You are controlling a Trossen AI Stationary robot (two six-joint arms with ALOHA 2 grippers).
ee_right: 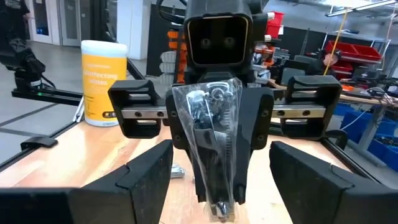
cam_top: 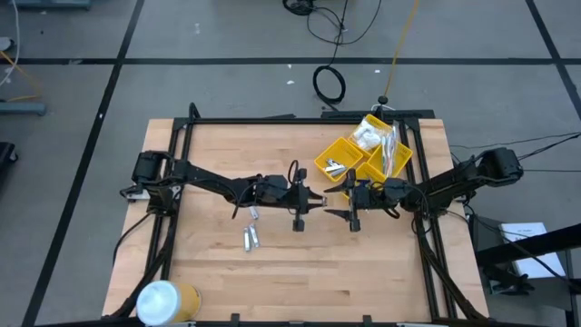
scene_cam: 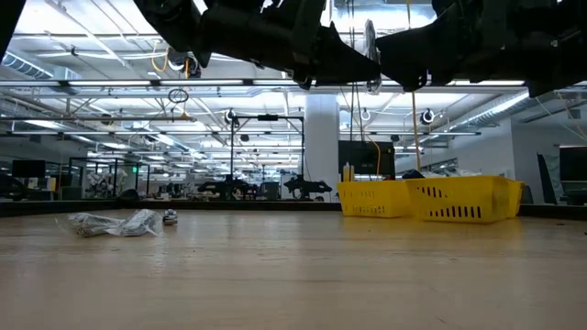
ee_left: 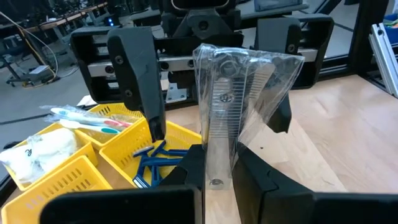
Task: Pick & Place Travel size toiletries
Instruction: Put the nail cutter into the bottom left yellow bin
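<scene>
My left gripper (cam_top: 316, 202) is shut on a clear plastic packet (ee_left: 239, 106) with a comb-like piece inside, high above the table's middle. My right gripper (ee_right: 221, 148) faces it from the table's right, open. Its fingers (ee_left: 138, 74) stand on either side of the packet without touching it. In the low view the packet (scene_cam: 370, 50) shows as an upright sliver between the two arms. Three more silvery packets (cam_top: 251, 234) of the travel size toiletries lie flat on the wood left of centre. My left gripper pinches the packet's narrow lower end (ee_left: 216, 177) between its two fingers. The fingers come nearly level from the table's left. The packet stands up from them, widening toward its top (ee_right: 208, 99), lifted clear of the table.
A yellow compartmented bin (cam_top: 338, 147) stands at the far right, holding toothbrushes (ee_left: 87, 118), dark blue pieces (ee_left: 152, 162) and white packets (ee_left: 37, 149). A white-and-yellow cylinder (cam_top: 168, 302) lies at the near left corner. Bare wood spreads along the near side.
</scene>
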